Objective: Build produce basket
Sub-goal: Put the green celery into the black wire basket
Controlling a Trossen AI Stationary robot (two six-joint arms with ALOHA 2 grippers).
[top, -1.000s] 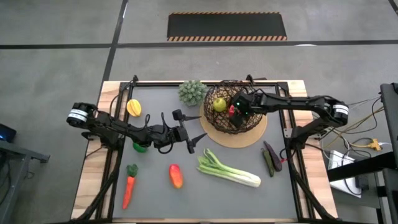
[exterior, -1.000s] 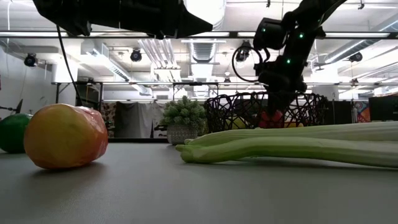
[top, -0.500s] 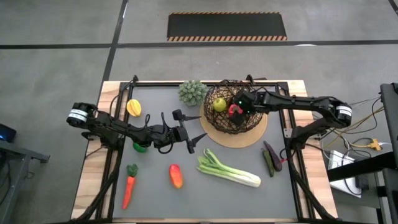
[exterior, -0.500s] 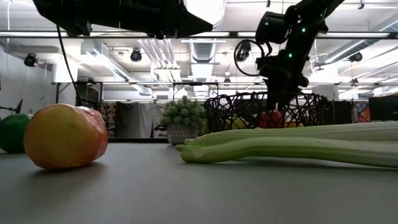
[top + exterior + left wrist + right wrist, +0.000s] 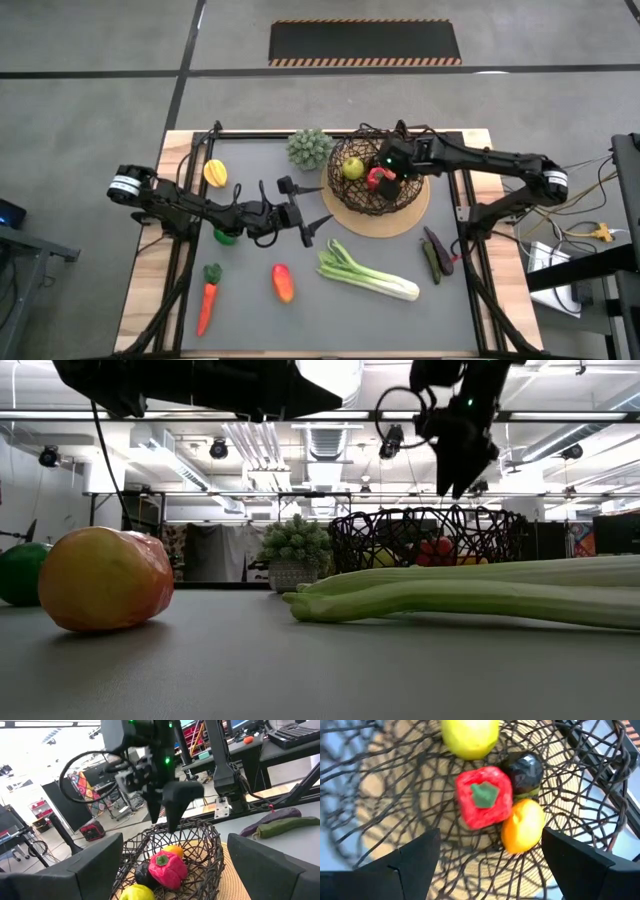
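Since a second ago the right gripper (image 5: 462, 482) has lifted out of the basket (image 5: 372, 170), leaving the red pepper (image 5: 484, 796) lying inside on the mesh. Its fingers (image 5: 415, 854) are spread wide with nothing between them, hanging just above the basket's rim and pointing down at the contents. Directly beneath it the red pepper sits near the basket's centre, touching a dark purple piece (image 5: 523, 769) and an orange piece (image 5: 522, 826); a yellow-green apple (image 5: 353, 168) lies at about 9 o'clock inside the basket. The basket rests on a flat tan mat (image 5: 412, 218) at roughly 1 o'clock on the table (image 5: 250, 300).

A small potted plant (image 5: 309, 148) stands just beside the basket at its 9 o'clock. The left gripper (image 5: 310, 218) waits near the table's middle, its fingers (image 5: 95, 865) wide apart and empty, facing the basket.

Out on the table, the leek-like stalk (image 5: 366, 272) lies at 5 o'clock, a purple eggplant (image 5: 440, 250) and a green pod (image 5: 431, 262) side by side at 4 o'clock, a red-orange fruit (image 5: 283, 282) at 6 o'clock, the carrot (image 5: 207, 298) at 7 o'clock, a green piece (image 5: 225, 237) at 8 o'clock under the left arm, and a yellow piece (image 5: 215, 173) at 10 o'clock.
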